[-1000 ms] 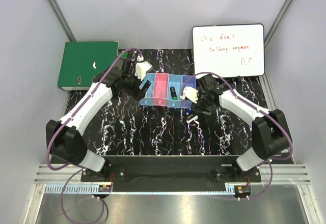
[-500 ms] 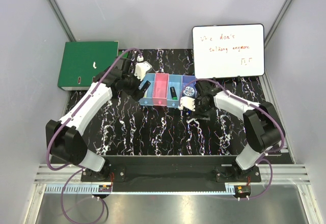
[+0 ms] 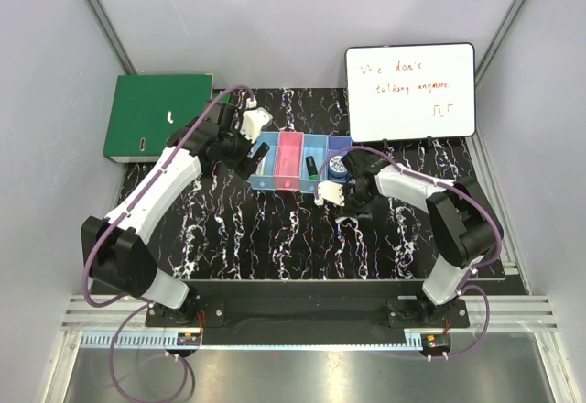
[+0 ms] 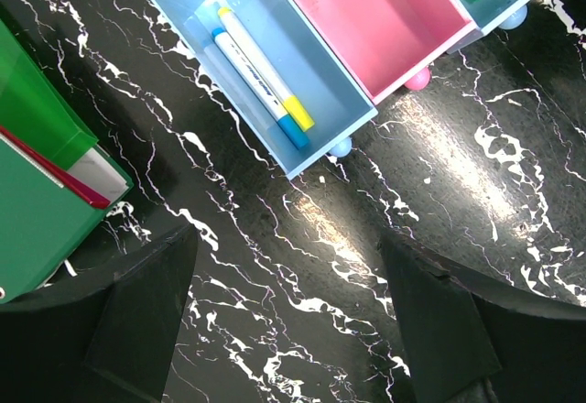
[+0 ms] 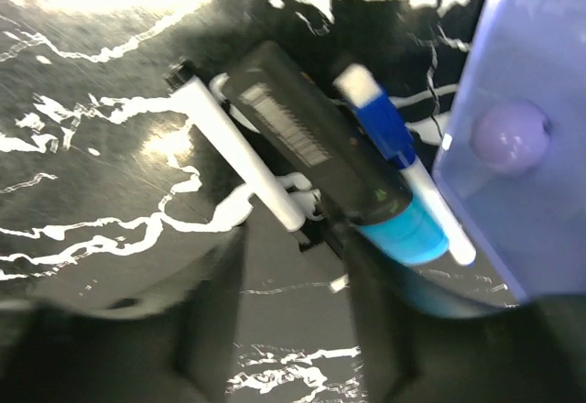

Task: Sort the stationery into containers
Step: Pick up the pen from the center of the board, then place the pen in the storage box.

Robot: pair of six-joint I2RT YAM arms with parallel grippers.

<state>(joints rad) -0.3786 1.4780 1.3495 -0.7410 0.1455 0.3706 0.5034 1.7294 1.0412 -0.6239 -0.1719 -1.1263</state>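
Note:
The joined bins (image 3: 291, 181) stand mid-table. The left light blue bin (image 4: 316, 78) holds a white and yellow marker and a white and blue one (image 4: 261, 78); the pink bin (image 4: 366, 14) is bare. A green-capped dark marker (image 3: 312, 167) lies in the third bin, and the blue-and-white roll (image 3: 339, 162) sits in the purple bin (image 5: 540, 73). My left gripper (image 4: 293, 330) is open and empty over the table beside the left bin. My right gripper (image 5: 293, 330) is open just above a black marker with a blue cap (image 5: 320, 156), a white pen (image 5: 238, 156) and a blue-and-white pen (image 5: 403, 160), which lie against the purple bin.
The green binder (image 3: 156, 114) lies at the back left, and its corner shows in the left wrist view (image 4: 37, 192). The whiteboard (image 3: 410, 92) with red writing lies at the back right. The black marbled mat (image 3: 275, 238) covers the table.
My right gripper has moved left and nearer, off the purple bin, down to the pens in front of it; the roll now shows in that bin. My left gripper has shifted slightly back.

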